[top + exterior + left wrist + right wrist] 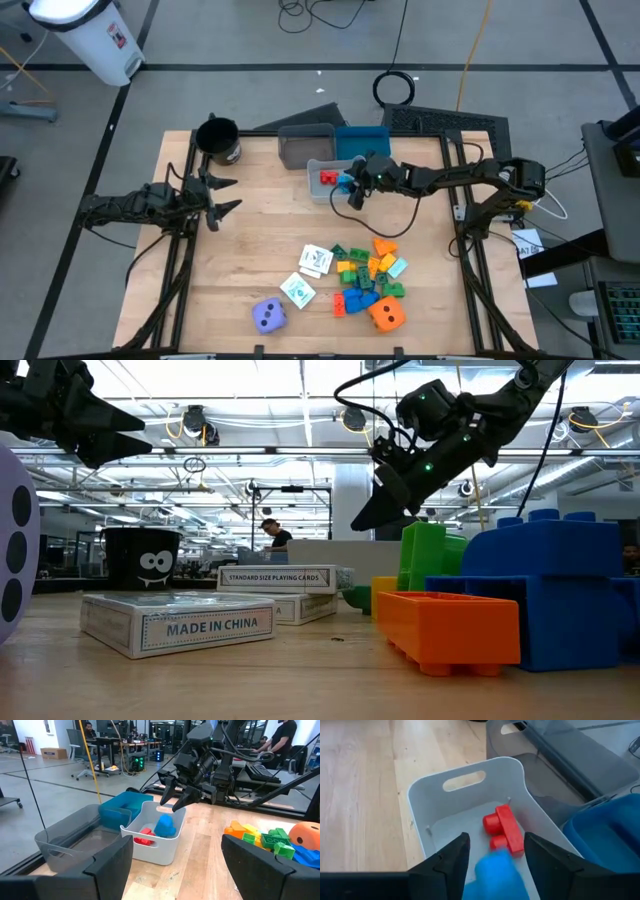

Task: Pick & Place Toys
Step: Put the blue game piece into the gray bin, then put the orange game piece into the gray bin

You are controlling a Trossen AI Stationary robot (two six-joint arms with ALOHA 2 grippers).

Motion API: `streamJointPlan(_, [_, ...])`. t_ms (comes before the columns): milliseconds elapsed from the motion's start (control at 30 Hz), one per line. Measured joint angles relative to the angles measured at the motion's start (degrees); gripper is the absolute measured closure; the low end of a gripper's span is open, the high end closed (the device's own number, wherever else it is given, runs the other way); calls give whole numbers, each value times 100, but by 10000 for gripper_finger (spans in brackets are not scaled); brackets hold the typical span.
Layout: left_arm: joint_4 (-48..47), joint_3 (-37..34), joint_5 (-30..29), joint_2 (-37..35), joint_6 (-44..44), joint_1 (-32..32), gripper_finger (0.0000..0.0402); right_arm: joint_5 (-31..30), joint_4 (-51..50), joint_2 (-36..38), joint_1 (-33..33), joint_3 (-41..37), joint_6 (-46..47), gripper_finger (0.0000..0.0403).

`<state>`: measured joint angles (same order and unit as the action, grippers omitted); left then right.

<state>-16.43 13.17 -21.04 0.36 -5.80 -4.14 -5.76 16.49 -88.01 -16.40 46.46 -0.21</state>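
My right gripper [171, 803] hangs open just above a small white bin [318, 190] at the table's far middle. Below its fingertips and apart from them, a blue block [164, 826] is inside the bin, blurred in the right wrist view [495, 875]. A red block [504, 827] lies on the bin's floor beside it. The other toys sit near the front edge: a pile of coloured blocks [365, 275], an orange die [387, 315], a purple die [268, 316] and three white card boxes. My left gripper [225, 195] waits open at the table's left, holding nothing.
A grey bin [305, 145] and a blue bin [362, 140] stand just behind the white bin, at the far edge. A black cup [218, 140] stands at the far left corner. Bare wood lies between the bins and the toy pile. People are in the room beyond the table.
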Motion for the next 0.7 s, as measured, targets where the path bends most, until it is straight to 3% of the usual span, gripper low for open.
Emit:
streamJointPlan(233, [0, 0, 4, 0, 0, -1, 91, -7, -36, 144, 95, -4, -29, 217])
streamJointPlan(433, [0, 0, 9, 0, 0, -2, 91, -21, -165, 908, 865, 64, -245, 184])
streamJointPlan(567, [1, 0, 12, 0, 0, -1, 91, -284, -1887, 1164, 1597, 1032, 241, 146])
streamJointPlan(700, [2, 0, 13, 0, 0, 0, 91, -654, -3767, 920, 2332, 2097, 297, 118])
